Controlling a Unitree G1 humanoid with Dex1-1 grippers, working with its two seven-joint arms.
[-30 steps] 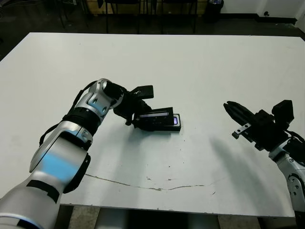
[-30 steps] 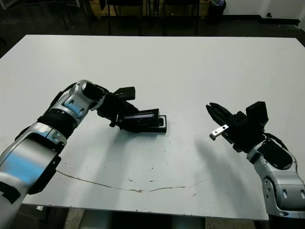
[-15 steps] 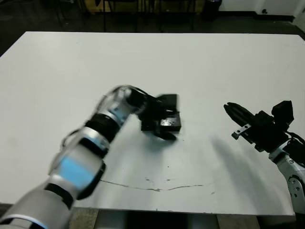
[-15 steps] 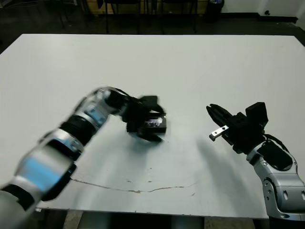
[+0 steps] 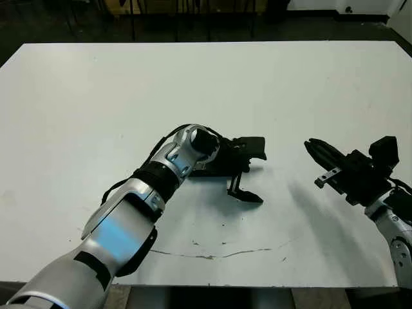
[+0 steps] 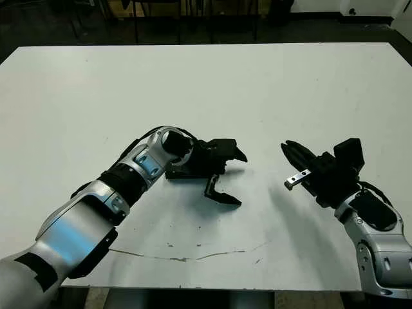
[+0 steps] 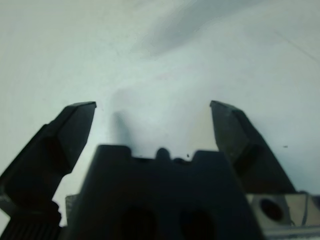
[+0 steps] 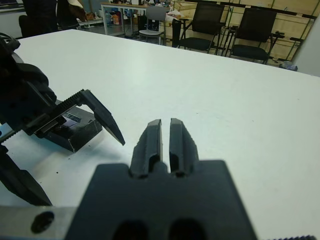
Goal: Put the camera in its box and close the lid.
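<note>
Left gripper: my left gripper (image 5: 251, 174) has its two black fingers spread wide, and nothing sits between them. In my left wrist view only bare white table (image 7: 165, 60) shows in the gap.
Left gripper position: it reaches across the middle of the table, its body lying over the right end of the box (image 5: 207, 168). One finger (image 5: 244, 194) angles down toward the tabletop on my near side; the other points away to the right, just above the box end.
Right gripper: my right gripper (image 5: 315, 149) has its fingers pressed together with only a thin slit between them, and it grips nothing.
Right gripper position: it hangs over the right part of the table, well apart from the box, fingertips pointing toward the table's middle.
Box: a low black block near the table's centre, lying along the table and mostly covered by my left wrist and gripper. From my right wrist view I see its dark side wall (image 8: 75, 134) resting flat on the white surface.
Lid: I can make out a small pale glossy patch on top of the block in the right wrist view, but I cannot tell how the lid sits.
Camera: I cannot see it; my left arm hides the top of the box.
Table: white, with a thin dark crack line (image 5: 219, 252) running near my front edge.
Background: black chairs (image 8: 250, 30) stand beyond the far edge.
</note>
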